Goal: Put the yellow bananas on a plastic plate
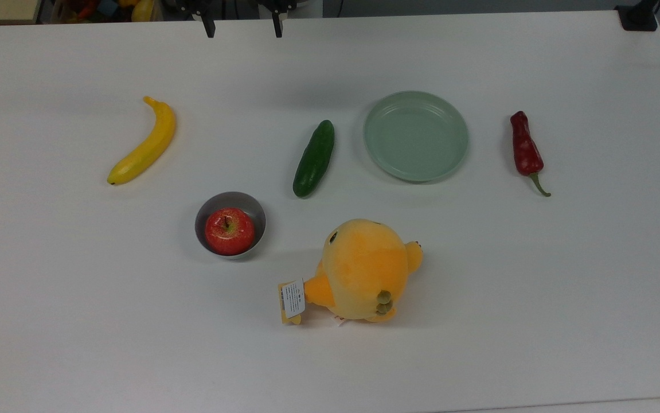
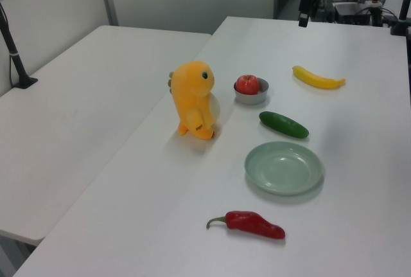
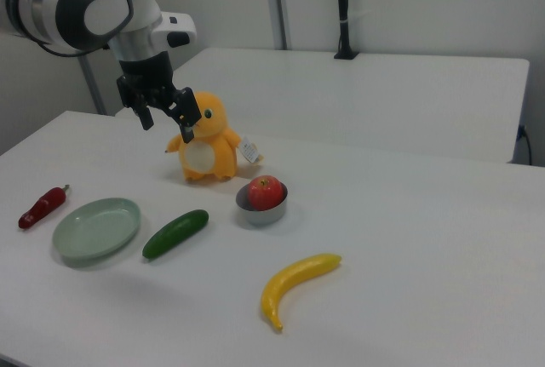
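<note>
White desk [image 1: 536, 321] bearing, largest first: orange plush toy [image 1: 363, 269] nearest the top view's bottom edge; mint-green plate [image 1: 416, 136], bare; banana [image 1: 143, 142], flat on the desk toward the top view's left edge, well apart from the plate; cucumber [image 1: 313, 158] just beside the plate; grey bowl [image 1: 230, 224] holding a red apple [image 1: 229, 230]; red chili [image 1: 526, 151]. The gripper [image 3: 166, 119] hangs above the desk, fingers spread, holding nothing.

Bright even overhead light, soft faint shadows, mild glare on white table [image 1: 479, 321], sharp focus
</note>
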